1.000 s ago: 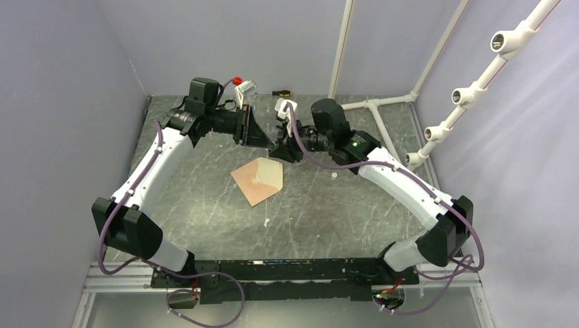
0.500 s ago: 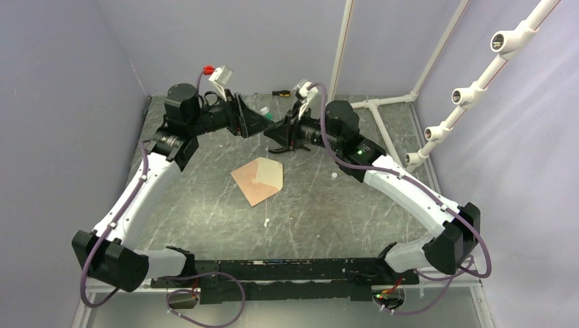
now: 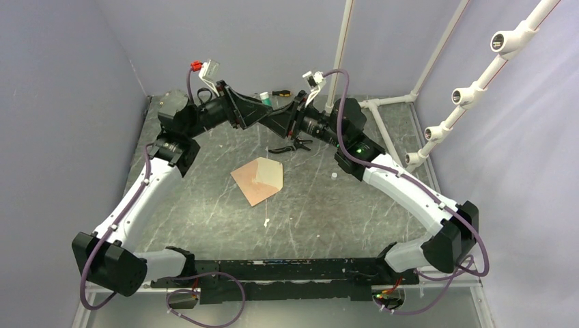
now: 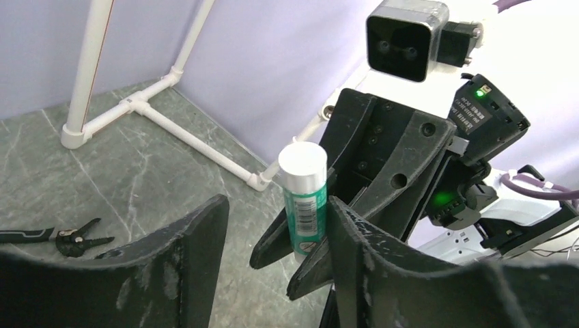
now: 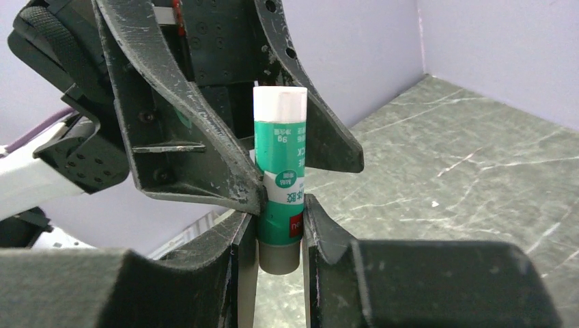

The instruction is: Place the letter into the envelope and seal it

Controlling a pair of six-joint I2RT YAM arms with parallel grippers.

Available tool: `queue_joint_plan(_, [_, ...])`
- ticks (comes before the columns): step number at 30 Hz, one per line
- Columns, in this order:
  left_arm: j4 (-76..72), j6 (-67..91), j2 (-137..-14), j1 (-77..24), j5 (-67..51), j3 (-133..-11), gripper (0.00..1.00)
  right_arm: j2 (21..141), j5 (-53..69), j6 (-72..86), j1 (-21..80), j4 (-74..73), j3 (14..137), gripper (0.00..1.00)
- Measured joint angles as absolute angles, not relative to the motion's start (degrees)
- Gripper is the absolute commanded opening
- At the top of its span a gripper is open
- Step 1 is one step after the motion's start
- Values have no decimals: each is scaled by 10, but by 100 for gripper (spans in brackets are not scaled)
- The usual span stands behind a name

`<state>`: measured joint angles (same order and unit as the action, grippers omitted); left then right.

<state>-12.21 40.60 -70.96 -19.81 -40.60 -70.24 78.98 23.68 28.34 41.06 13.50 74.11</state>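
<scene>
The kraft-brown paper envelope (image 3: 254, 184) with the pointed flap is lying flat about mid-way across the grey marbled table (image 3: 205, 198). A paler cream patch is showing toward its 1 o'clock side, so the flap is probably lying open and sealing is looking like the part left to do. The flat salmon-brown paper letter is not showing as a separate sheet anywhere, so it is likely sitting inside already, though the top view is too small to confirm that. Both arms are working in the air at 12 o'clock from the envelope, well apart from it. The right gripper (image 5: 277, 215) is clamping the lower body of a green-and-white plastic glue stick (image 5: 280, 154), while the left gripper (image 4: 274, 212) is standing with its jaws spread wide about the stick's upper end, not pinching it. The white end is looking like a cap not yet off, which is a judgement. A pair of black pliers (image 3: 290, 145) is lying at 1 o'clock from the envelope, and a small dark-and-yellow screwdriver (image 3: 280, 93) beyond at 12. The envelope is falling outside both wrist views.
</scene>
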Motion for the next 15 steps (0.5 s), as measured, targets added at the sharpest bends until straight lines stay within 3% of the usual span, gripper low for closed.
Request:
queue_joint_plan(5, [-143,425,-706,-204,-409,-698,32,791,246,303,409,154,732,0])
queue_joint_plan(7, [-151,435,-706,-205,-417,-698,29,792,248,307,408,157,732,0])
queue_joint_plan(15, [-191,473,-707,-204,-430,-683,37,797,268,329,407,181,729,0])
